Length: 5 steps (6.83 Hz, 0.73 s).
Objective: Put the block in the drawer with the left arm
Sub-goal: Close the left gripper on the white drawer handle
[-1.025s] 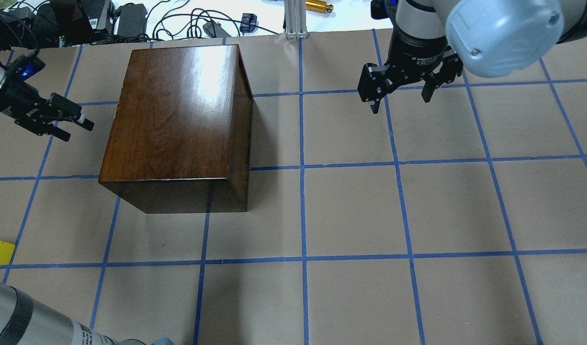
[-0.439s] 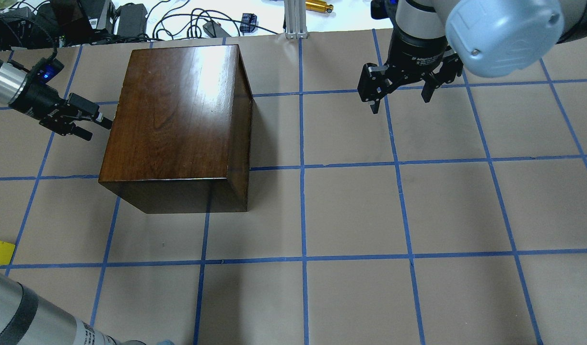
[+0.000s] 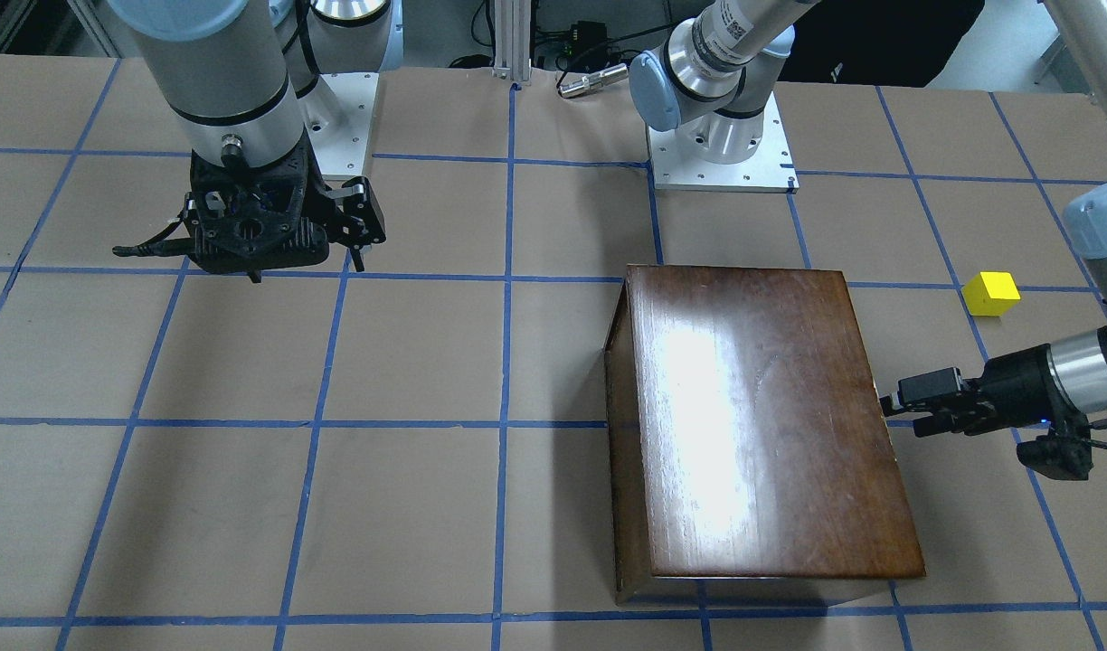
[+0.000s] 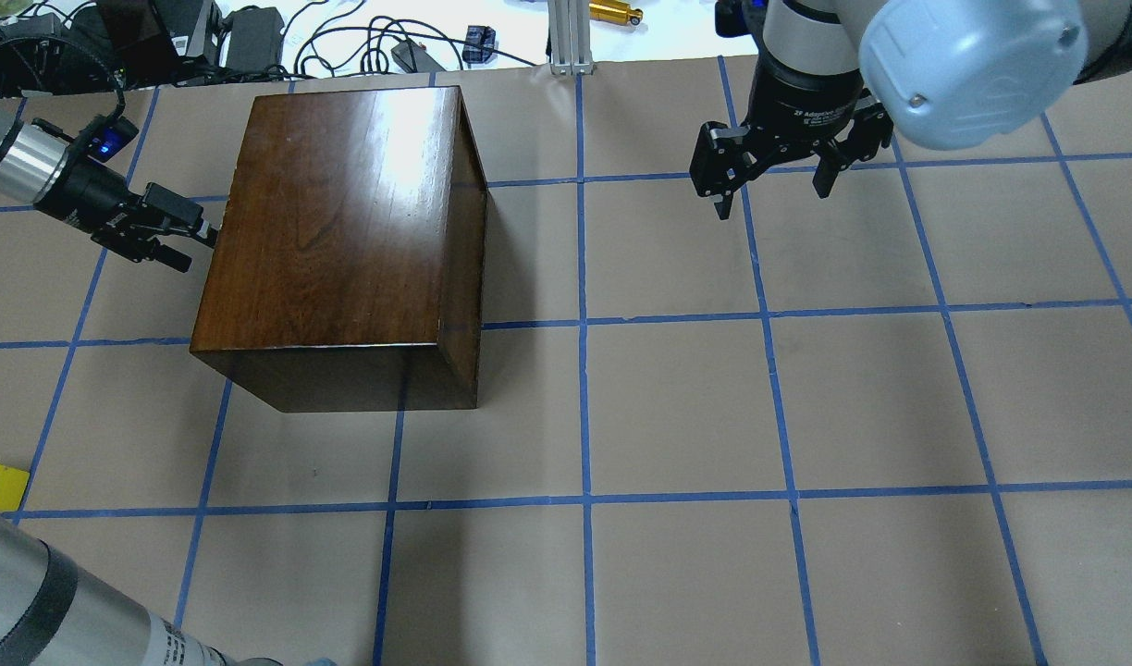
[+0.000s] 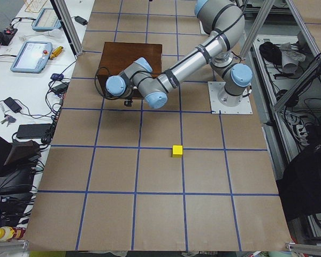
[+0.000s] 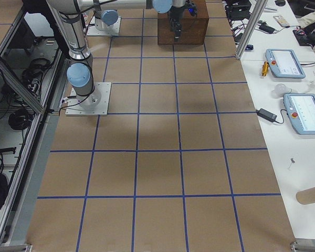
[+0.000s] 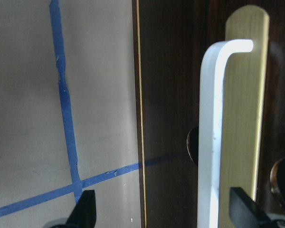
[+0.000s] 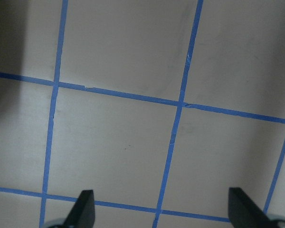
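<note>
We see a brown-papered table (image 4: pixel 806 398) gridded in blue tape, bearing a glossy dark-brown wooden box (image 4: pixel 344 213). Our black left gripper (image 4: pixel 194 247) sits at the box's dark drawer front (image 7: pixel 171 95), jaws wide, either side of a pale bar handle (image 7: pixel 211 142). The right gripper (image 4: pixel 771 190) hangs wide open, well apart. The small bright yellow cube (image 3: pixel 991 294) lies on the table, well apart from the box.

Block (image 5: pixel 177 151): yellow, alone on the table (image 5: pixel 150 214), well apart from the wooden box.
Wooden box (image 5: pixel 117 55): dark, beyond the block.
Left arm (image 5: pixel 187 67): wrist at the wooden box's near side.
</note>
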### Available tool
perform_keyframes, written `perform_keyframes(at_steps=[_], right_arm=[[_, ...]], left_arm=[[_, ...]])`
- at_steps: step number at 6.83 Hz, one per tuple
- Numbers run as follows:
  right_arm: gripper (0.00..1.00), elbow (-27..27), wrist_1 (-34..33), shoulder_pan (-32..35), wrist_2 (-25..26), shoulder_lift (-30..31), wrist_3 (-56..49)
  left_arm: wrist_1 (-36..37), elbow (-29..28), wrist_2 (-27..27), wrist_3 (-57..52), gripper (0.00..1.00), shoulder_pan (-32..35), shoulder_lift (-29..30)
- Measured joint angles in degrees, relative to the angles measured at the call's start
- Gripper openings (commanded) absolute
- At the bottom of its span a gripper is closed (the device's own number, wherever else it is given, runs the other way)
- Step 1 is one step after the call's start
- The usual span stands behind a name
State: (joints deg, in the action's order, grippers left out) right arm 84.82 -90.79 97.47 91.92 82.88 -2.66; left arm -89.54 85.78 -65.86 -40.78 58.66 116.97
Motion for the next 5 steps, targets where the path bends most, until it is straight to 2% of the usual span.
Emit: perform_keyframes(at_steps=[5], right_arm=[[1.00,0.0,0.0,0.0,-0.1,0.0,-0.1]], left_arm=[[0.8,-0.4,-0.4,-0.5,1.00,1.3,1.9]])
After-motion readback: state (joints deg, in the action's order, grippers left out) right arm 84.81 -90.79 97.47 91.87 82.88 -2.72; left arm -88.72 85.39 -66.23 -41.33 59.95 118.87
